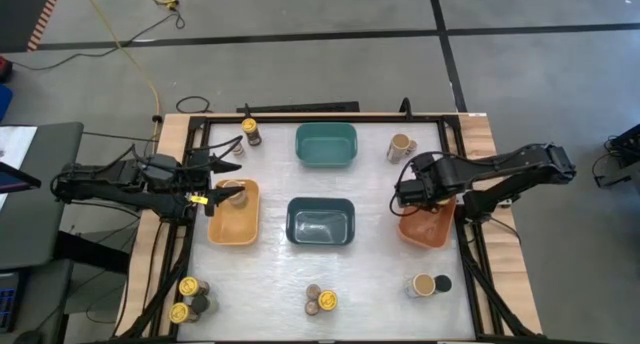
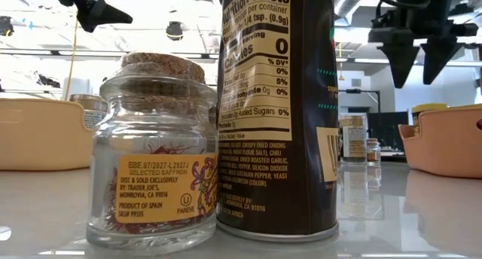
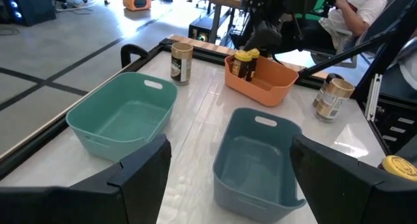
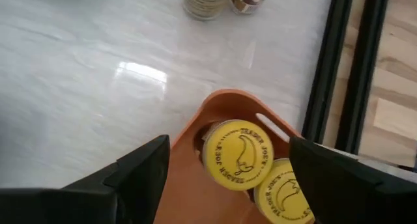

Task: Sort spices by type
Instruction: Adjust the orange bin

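Note:
The spices are small jars standing upright in groups. Two yellow-lidded jars (image 4: 238,154) stand in the orange bin (image 1: 428,230) at the right. My right gripper (image 4: 228,152) hangs open above them, its fingers apart on either side and touching nothing. My left gripper (image 3: 228,160) is open and holds nothing, raised over the far end of the yellow bin (image 1: 233,216), where one jar (image 1: 232,191) stands. More jars stand at the far left (image 1: 250,131), far right (image 1: 402,146), near left (image 1: 188,287), near middle (image 1: 320,299) and near right (image 1: 423,284).
A teal bin (image 1: 326,144) stands at the far middle and a dark-blue bin (image 1: 320,222) at the centre; nothing shows inside either. In the low view a cork-topped saffron jar (image 2: 151,161) and a tall dark jar (image 2: 275,108) fill the foreground. A seated person (image 3: 355,12) shows beyond the table.

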`<action>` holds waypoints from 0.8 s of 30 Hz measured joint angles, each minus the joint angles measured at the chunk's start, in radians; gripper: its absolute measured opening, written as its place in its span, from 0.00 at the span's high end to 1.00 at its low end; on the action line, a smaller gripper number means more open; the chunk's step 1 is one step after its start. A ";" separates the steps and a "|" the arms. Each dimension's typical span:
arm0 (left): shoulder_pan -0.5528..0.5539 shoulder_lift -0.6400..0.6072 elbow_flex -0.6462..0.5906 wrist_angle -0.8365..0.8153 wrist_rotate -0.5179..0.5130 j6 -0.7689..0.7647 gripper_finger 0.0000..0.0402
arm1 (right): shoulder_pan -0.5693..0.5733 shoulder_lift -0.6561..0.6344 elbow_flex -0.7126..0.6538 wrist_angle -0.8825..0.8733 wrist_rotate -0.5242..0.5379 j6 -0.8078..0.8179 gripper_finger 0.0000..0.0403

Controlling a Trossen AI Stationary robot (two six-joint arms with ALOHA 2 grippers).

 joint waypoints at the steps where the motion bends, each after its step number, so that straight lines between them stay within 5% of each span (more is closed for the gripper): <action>1: 0.000 0.000 0.000 -0.001 0.000 0.000 0.25 | 0.000 0.000 0.002 0.010 0.000 0.002 0.15; 11: 0.000 0.000 0.000 -0.001 0.000 0.002 0.25 | 0.038 0.000 0.002 0.258 -0.077 0.005 0.15; 24: 0.000 0.000 0.000 -0.002 0.000 0.004 0.25 | 0.180 0.032 0.003 0.276 -0.235 0.428 0.18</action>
